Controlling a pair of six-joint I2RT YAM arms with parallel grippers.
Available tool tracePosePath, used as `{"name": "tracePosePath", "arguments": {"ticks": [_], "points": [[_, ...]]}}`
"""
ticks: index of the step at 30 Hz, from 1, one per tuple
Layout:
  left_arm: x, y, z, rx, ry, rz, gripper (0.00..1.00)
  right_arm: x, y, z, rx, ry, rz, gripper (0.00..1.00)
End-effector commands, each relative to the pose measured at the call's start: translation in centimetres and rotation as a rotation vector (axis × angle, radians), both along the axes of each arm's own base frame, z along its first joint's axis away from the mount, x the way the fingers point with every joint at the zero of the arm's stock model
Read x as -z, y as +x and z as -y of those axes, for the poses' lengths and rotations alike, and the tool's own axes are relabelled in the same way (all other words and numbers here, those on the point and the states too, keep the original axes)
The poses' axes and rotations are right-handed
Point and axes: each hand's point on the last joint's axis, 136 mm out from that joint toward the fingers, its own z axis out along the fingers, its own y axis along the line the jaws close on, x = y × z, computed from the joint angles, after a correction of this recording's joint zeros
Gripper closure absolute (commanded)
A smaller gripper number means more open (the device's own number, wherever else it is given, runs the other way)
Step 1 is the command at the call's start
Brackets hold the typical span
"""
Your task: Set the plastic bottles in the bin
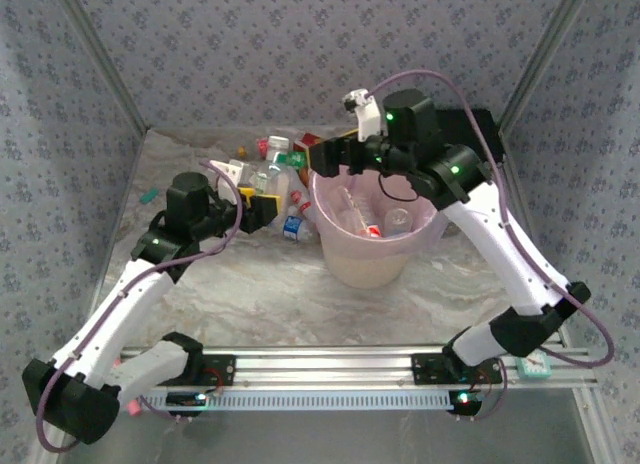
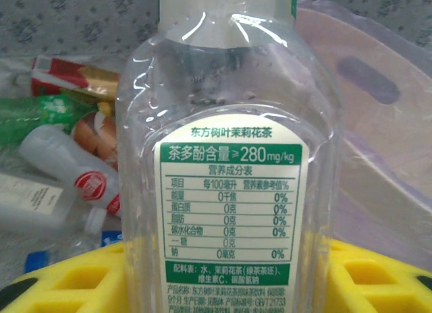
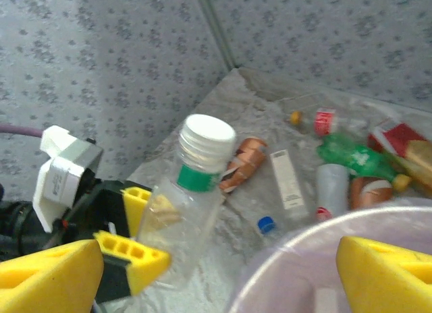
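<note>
Gripping: your left gripper (image 1: 264, 210) has its yellow fingers (image 2: 61, 286) pinching a clear bottle (image 2: 229, 191) low on its body.
Held bottle: it carries a white-and-green back label with printed text, a green neck ring and a white cap (image 3: 208, 134). It tilts a little, cap uppermost, and sits just left of the bin (image 1: 375, 269), outside the rim.
Bin: a round cream bucket lined with a pink bag stands mid-table. You can see its handle cut-out (image 2: 368, 80) just beyond the held bottle in the left wrist view.
Bin contents: a few bottles (image 1: 372, 222) already lie inside on the pink liner.
Right gripper: your right gripper (image 3: 217, 259) hovers over the bin's far-left rim. Its jaws are spread wide, with one yellow finger at each lower corner of its wrist view and nothing between them.
Loose bottles: a cluster of loose bottles (image 1: 272, 156) lies on the table (image 1: 250, 279) behind and left of the bin. Among them are a green bottle (image 3: 354, 158) and a small white bottle (image 3: 332, 188), both on their sides.
Blue cap: a clear bottle with a blue cap (image 3: 266, 224) lies on the table close to the bin's left side.
</note>
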Motion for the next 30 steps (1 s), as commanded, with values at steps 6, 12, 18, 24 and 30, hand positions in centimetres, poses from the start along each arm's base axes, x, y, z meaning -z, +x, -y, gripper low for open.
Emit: {"name": "tracePosePath", "arguments": {"ticks": [6, 12, 18, 24, 30], "points": [[-3.8, -1.7, 1.9, 0.089, -0.091, 0.146, 0.65, -0.5, 2.1, -3.6, -0.05, 0.071, -0.058, 0.12], [-4.2, -1.9, 2.6, 0.115, -0.09, 0.163, 0.65, 0.7, 2.4, -5.9, -0.12, 0.089, -0.11, 0.18], [-4.3, -1.7, 2.8, 0.113, -0.092, 0.165, 0.66, 2.0, 2.3, -7.6, -0.167, 0.083, -0.152, 0.3], [-4.1, -1.4, 2.7, 0.095, -0.083, 0.156, 0.66, 2.6, 2.2, -8.1, -0.178, 0.071, -0.16, 0.5], [-4.2, -1.4, 2.8, 0.097, -0.086, 0.151, 0.65, 2.3, 2.3, -8.1, -0.178, 0.068, -0.148, 0.64]]}}
